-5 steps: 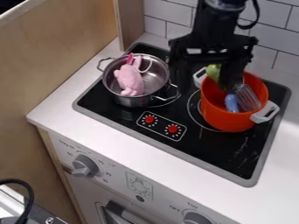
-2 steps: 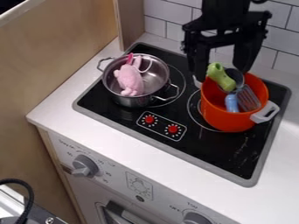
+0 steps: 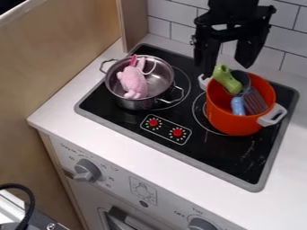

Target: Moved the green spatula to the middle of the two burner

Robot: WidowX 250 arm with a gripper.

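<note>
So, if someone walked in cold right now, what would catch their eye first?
The bright orange pot at the view's right, with a green handle at its rim and a blue handle inside. Next, the pink toy in the metal pot at the left. The black hand hangs above the orange pot, fingers apart.

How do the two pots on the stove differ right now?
The silver pot is shiny metal; the orange pot is bright orange. The silver pot has metal handles, the orange pot white ones. The silver pot holds a pink toy; the orange pot holds a green-handled utensil and a blue item. Both stand upright and uncovered on the black stovetop.
</note>
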